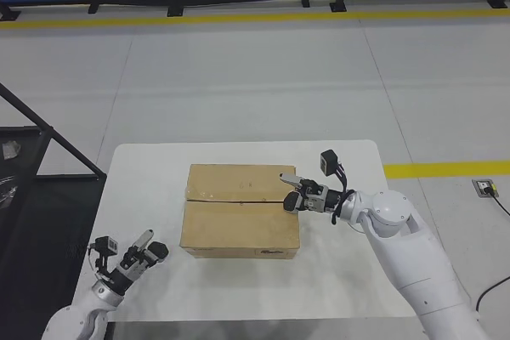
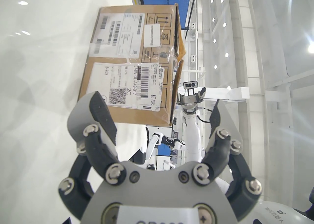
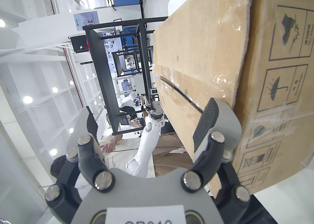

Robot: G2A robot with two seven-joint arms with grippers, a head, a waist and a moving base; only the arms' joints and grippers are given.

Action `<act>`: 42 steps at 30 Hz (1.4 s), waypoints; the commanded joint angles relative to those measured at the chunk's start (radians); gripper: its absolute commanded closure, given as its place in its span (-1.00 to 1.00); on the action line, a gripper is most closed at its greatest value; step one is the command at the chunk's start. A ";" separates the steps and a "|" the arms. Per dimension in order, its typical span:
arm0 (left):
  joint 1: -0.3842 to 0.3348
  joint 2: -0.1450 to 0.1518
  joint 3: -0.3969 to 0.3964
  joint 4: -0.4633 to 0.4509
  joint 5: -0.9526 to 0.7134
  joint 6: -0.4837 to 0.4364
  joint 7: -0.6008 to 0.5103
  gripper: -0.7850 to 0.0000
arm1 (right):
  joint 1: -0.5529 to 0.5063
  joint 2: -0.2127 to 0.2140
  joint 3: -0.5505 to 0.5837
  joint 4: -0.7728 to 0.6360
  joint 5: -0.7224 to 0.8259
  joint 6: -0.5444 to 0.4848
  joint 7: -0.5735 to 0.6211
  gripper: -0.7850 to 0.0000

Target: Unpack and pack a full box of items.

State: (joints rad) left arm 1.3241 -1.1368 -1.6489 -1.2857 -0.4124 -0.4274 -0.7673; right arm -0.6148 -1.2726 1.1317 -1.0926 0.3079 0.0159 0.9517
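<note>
White and smooth-shelled, the right arm [image 1: 408,255] reaches in from the near right corner of the table [image 1: 153,187], a matte white slab with rounded corners. Near the table's middle stands the box [image 1: 238,212], a rectangular carton of plain brown cardboard. Its 2 top flaps are shut and meet along 1 dark seam running left to right. Wrinkled, glossy clear tape clings to its upper edges, and its right end face [image 3: 282,75] carries black-outlined handling symbols. The right gripper [image 1: 287,190] sits at the box's right edge, level with the seam. Its 2 fingers are spread wide with nothing between them, and I cannot tell whether the nearer pad [image 3: 206,124] touches the cardboard. The left gripper [image 1: 151,242] hangs over the table's near left corner, apart from the box, its jaws likewise wide apart and empty. Both grippers are grey metal plates with round screw heads and black ribbed rubber pads. Several white barcode labels [image 2: 122,85] lie flat on the box's left end face [image 2: 130,63].
</note>
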 commanded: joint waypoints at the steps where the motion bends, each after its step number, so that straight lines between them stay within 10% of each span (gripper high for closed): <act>1: 0.000 0.000 0.000 0.000 0.002 -0.001 0.002 -1.00 | 0.000 0.000 0.000 0.000 0.000 0.000 0.000 -1.00; 15: -0.124 -0.021 0.127 0.108 0.106 0.158 0.184 -1.00 | 0.000 0.000 0.000 0.000 0.000 0.000 0.000 -1.00; 27: -0.289 -0.041 0.169 0.303 -0.099 0.250 0.071 -1.00 | 0.000 0.000 0.000 0.000 0.000 0.000 0.000 -1.00; 42: -0.397 -0.073 0.174 0.461 -0.244 0.161 0.230 -1.00 | 0.000 0.000 0.000 0.000 0.000 0.000 0.000 -1.00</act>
State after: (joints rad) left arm 0.9268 -1.2076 -1.4766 -0.8237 -0.6640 -0.2311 -0.5636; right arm -0.6148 -1.2726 1.1317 -1.0926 0.3079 0.0159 0.9517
